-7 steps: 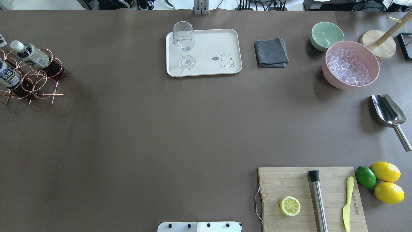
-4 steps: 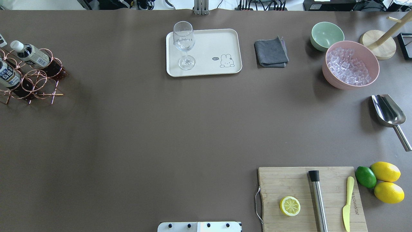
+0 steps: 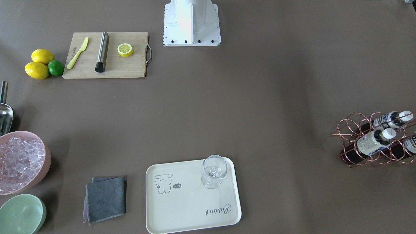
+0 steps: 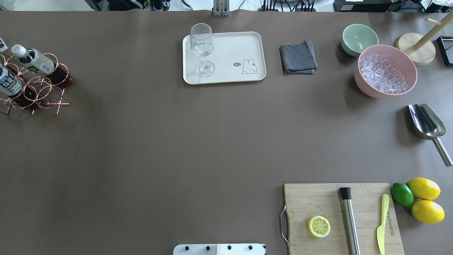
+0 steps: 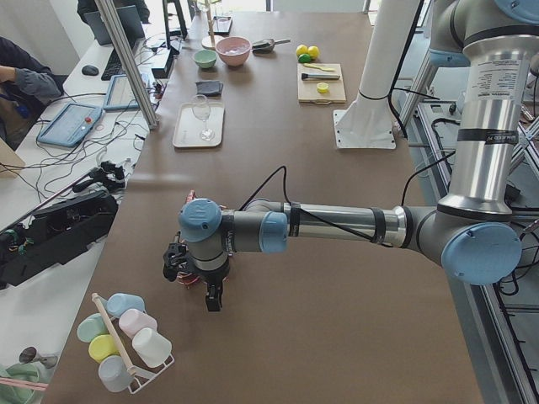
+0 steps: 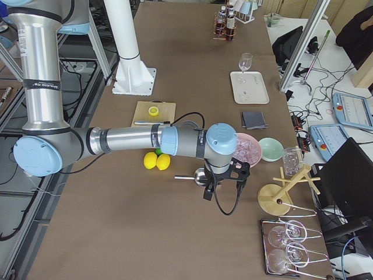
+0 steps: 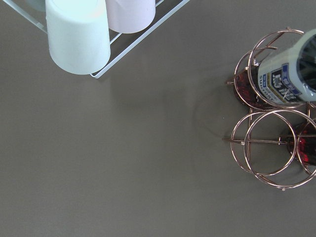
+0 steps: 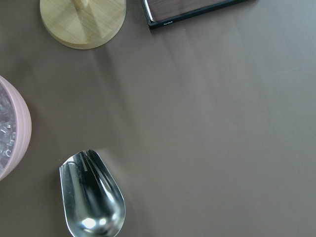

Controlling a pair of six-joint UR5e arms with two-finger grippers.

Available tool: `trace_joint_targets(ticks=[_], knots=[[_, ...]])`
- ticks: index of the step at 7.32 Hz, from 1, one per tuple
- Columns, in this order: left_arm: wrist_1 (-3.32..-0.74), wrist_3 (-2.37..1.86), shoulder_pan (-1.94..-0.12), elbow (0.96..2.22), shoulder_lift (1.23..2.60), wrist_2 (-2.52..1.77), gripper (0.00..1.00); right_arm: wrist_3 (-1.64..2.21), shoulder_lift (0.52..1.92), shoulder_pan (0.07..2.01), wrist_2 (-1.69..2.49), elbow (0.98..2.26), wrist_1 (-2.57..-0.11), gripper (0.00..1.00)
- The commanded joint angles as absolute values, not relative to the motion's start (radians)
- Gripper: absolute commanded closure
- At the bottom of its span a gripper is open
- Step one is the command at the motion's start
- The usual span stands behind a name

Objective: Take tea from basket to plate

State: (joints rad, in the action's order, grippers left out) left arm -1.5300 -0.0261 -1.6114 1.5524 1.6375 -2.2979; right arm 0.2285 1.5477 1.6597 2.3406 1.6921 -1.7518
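Note:
The copper wire basket (image 4: 46,94) stands at the table's far left and holds three tea bottles, among them one (image 4: 33,60) and another (image 4: 9,83). It also shows in the front view (image 3: 357,130) with a bottle (image 3: 373,143). The left wrist view looks down on the basket (image 7: 269,143) and one bottle (image 7: 289,74). The cream plate (image 4: 230,46) lies at the far middle with a wine glass (image 4: 202,49) on it. My left gripper (image 5: 177,269) hovers over the table beside the basket; my right gripper (image 6: 236,169) hangs near the ice bowl. I cannot tell whether either is open.
A rack of pastel cups (image 7: 79,34) stands beside the basket. At the right are a grey cloth (image 4: 298,57), a green bowl (image 4: 359,38), a pink bowl of ice (image 4: 385,71), a metal scoop (image 4: 426,122), a wooden stand (image 8: 81,19) and a cutting board (image 4: 341,216).

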Motion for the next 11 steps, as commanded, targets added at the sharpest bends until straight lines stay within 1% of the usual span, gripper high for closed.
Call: trace_joint_targets(ticks=[1, 7, 9, 11], knots=[[-1.528, -0.025, -1.612, 1.557, 1.632, -2.299, 0.02, 0.229, 1.578, 1.660, 2.339, 1.732, -1.752, 0.00], [-1.526, -0.018, -1.611, 1.598, 1.615, -2.299, 0.02, 0.218, 1.577, 1.655, 2.330, 1.733, -1.750, 0.00], [-1.526, -0.014, -1.597, 1.644, 1.617, -2.296, 0.02, 0.215, 1.575, 1.640, 2.318, 1.735, -1.750, 0.00], [-1.500, 0.215, -1.595, 1.666, 1.618, -2.287, 0.02, 0.163, 1.574, 1.620, 2.290, 1.733, -1.740, 0.00]])
